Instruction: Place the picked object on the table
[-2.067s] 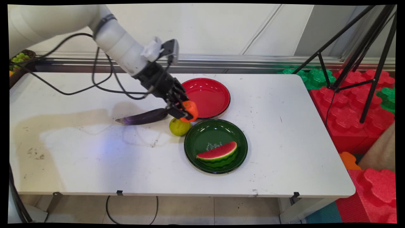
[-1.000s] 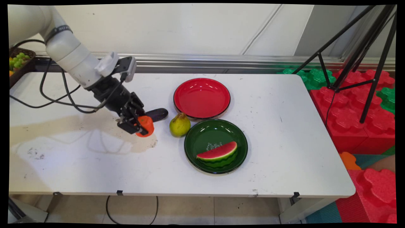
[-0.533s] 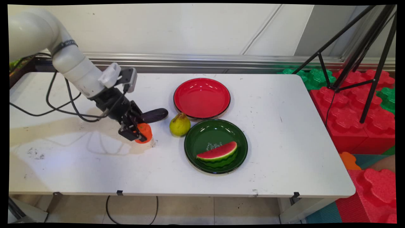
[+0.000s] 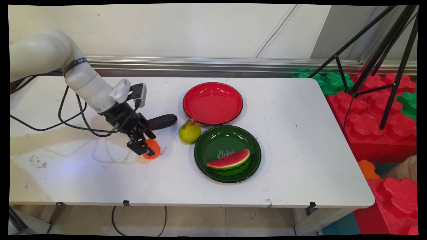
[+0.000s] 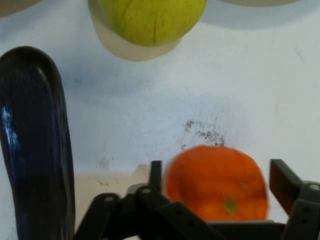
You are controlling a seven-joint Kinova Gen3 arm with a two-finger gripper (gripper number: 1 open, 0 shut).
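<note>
An orange fruit (image 4: pixel 153 147) lies on the white table (image 4: pixel 300 133), left of centre. My gripper (image 4: pixel 144 151) is down over it, open, with one finger on each side and a slim gap at each. In the hand view the orange (image 5: pixel 215 182) sits between the fingertips (image 5: pixel 282 177) of the gripper (image 5: pixel 215 167). A dark purple eggplant (image 4: pixel 163 120) (image 5: pixel 35 140) lies just behind the gripper. A yellow-green pear (image 4: pixel 189 131) (image 5: pixel 150 20) stands a short way to the right.
A green plate (image 4: pixel 217 140) holding a watermelon slice (image 4: pixel 230 160) sits right of the pear, and a red plate (image 4: pixel 212 103) lies behind it. A black tripod (image 4: pixel 383 66) and red and green foam blocks (image 4: pixel 373 110) stand off the table's right end.
The gripper carried the orange leftward from beside the red plate, lowered it to the table in front of the eggplant, and has let go of it.
</note>
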